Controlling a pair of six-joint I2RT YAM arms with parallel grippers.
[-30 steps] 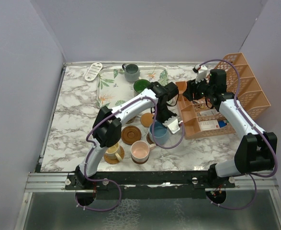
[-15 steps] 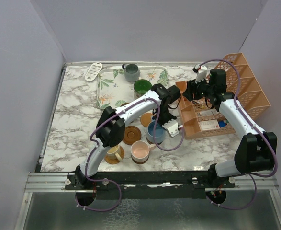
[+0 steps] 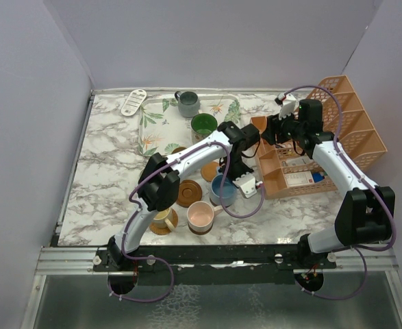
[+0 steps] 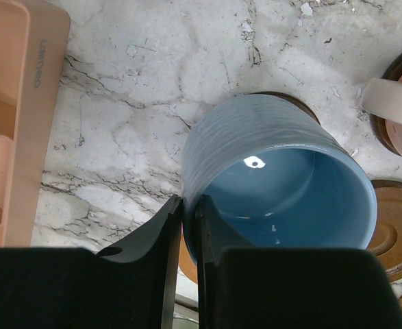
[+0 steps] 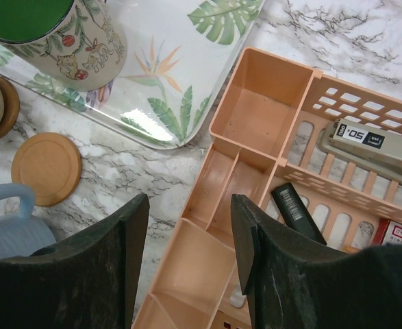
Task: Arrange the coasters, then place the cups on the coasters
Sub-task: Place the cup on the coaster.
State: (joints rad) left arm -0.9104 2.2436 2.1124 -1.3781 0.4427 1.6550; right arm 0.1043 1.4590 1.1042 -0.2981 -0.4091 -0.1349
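On the middle coaster: the blue cup sat over this dark disc, whose rim peeked out at the cup's 12 o'clock in the left wrist view. Whether the base rested fully, I could not tell.
Left gripper: its fingers were pressed together on the blue cup's wall at about 7 o'clock in that view. This was likely a rim pinch, so the cup hung upright and could go straight down.
Right gripper: it was spread partway, held nothing and hovered above the orange rack by the tray's corner. It was probably parked clear of the other arm.
Pink cup: it stood on a coaster at the blue cup's 7 o'clock in the top view.
Pale cup: it stood on a coaster at the pink cup's 9 o'clock.
Bare coasters: the dark bare coaster lay at the blue cup's 9 o'clock and the light bare coaster at its 11 o'clock. Both looked ready for cups.
Green cup, grey cup: both were on the leaf tray toward 12 o'clock, not yet on coasters.
Progress: roughly midway, by my judgement.
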